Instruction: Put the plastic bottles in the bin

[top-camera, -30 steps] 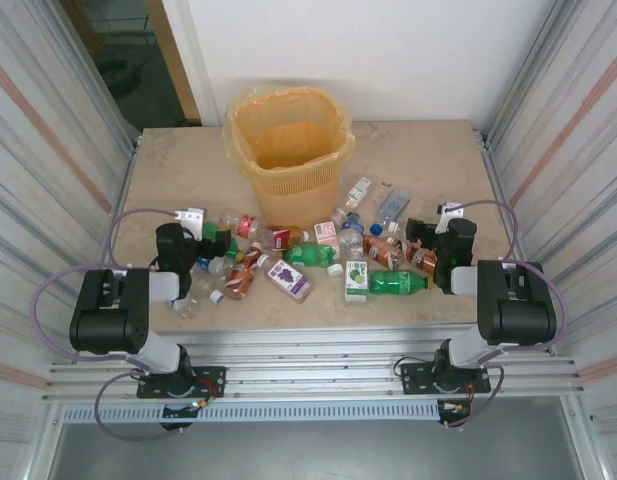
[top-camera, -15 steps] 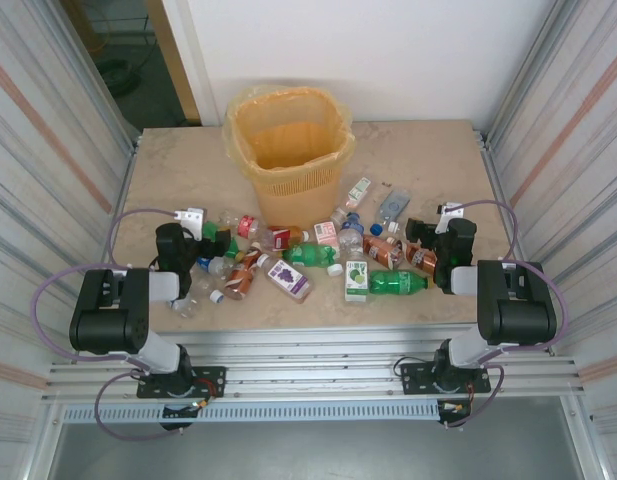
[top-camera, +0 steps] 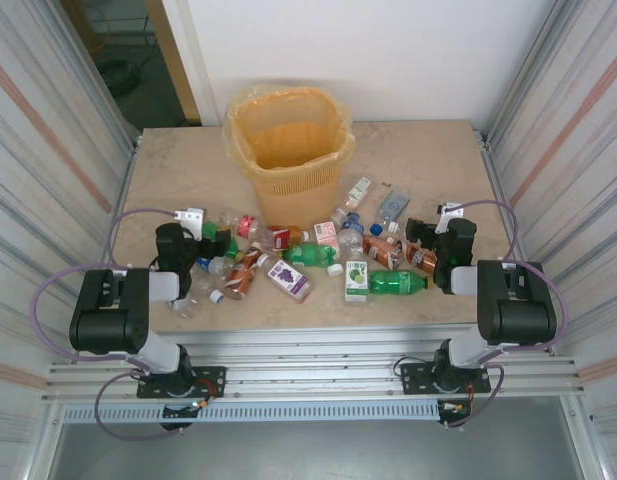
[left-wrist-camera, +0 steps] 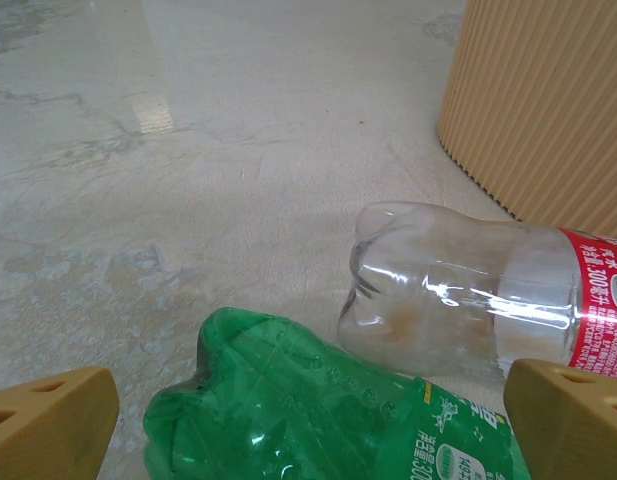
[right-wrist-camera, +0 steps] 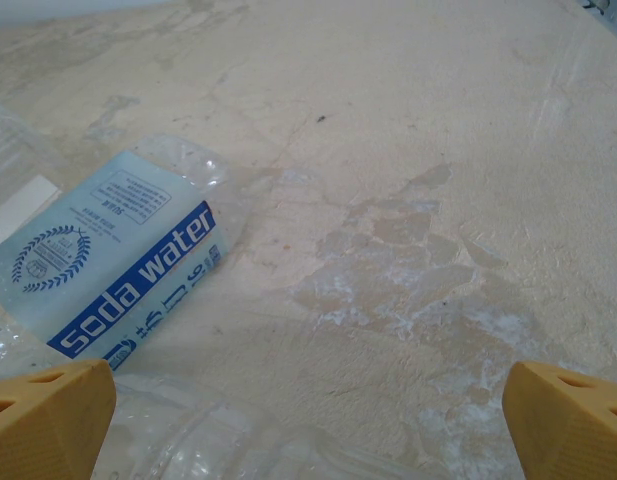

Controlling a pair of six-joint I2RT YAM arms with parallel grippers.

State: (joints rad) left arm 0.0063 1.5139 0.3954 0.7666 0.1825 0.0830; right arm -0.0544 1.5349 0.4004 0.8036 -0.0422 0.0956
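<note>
While left claw (left-wrist-camera: pixel 308 415) and right claw (right-wrist-camera: pixel 308 415) gape empty | green bottle (left-wrist-camera: pixel 278 400), red-label clear bottle (left-wrist-camera: pixel 458 290) before left | bin (top-camera: pixel 288 185) beyond

between the earlier pictures and now i can find no change in the view from above. the left pincer (top-camera: pixel 210 243) and the right pincer (top-camera: pixel 420 245) have not shifted or turned, and their jaws stand as wide apart as before. none of the plastic bottles (top-camera: pixel 393 283) on the bench (top-camera: pixel 178 170) has rolled, been lifted or gone into the bin (top-camera: pixel 288 180). the cables (top-camera: pixel 138 213) of the arms hang in the same curves too. if something did move, the move is too small to see.
</note>
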